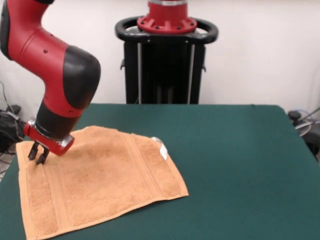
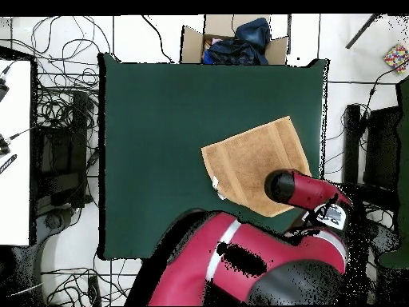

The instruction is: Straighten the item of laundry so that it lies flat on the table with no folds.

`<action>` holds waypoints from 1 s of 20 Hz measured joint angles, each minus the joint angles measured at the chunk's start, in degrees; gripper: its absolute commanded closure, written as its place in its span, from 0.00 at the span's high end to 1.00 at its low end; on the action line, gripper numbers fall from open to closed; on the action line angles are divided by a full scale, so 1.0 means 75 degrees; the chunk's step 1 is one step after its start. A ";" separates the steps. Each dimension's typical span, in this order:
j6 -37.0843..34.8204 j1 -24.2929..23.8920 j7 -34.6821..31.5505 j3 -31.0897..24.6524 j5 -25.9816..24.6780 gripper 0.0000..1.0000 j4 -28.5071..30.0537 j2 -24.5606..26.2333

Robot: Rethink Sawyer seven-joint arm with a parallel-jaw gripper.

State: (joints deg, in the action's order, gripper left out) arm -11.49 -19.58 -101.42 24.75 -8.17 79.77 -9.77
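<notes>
The orange-tan towel (image 1: 100, 180) lies spread on the left part of the green table (image 1: 240, 165), near its left edge. It looks mostly flat; the far right corner with the white tag (image 1: 163, 151) curls up slightly. My gripper (image 1: 38, 154) points down at the towel's far left corner, fingers close together, tips at or just above the cloth. The cloth there is not lifted. In the overhead view the towel (image 2: 252, 160) lies at the table's (image 2: 160, 144) right side, the tag (image 2: 214, 185) at its lower left, and my arm (image 2: 307, 192) hides the gripper and the towel's lower right corner.
The robot pedestal (image 1: 165, 60) stands behind the table's far edge. A cardboard box of dark clothes (image 2: 232, 40) sits beyond the table's top edge in the overhead view. Cables and equipment (image 2: 60, 136) lie on the floor to the left.
</notes>
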 measured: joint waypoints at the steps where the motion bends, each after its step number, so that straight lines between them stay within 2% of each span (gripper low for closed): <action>1: -0.0005 -0.0037 0.0000 -0.0052 -0.0105 1.00 0.0000 -0.0033; 3: -0.0008 -0.0203 0.0000 -0.0301 -0.0581 1.00 0.0002 -0.0176; 8: -0.0243 -0.0584 0.0000 -0.0828 -0.1244 1.00 0.0010 -0.0473; 20: -0.0649 -0.0728 0.0000 -0.1225 -0.1765 1.00 -0.0095 -0.0648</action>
State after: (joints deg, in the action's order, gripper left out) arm -16.36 -25.04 -101.42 15.56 -21.41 79.05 -14.63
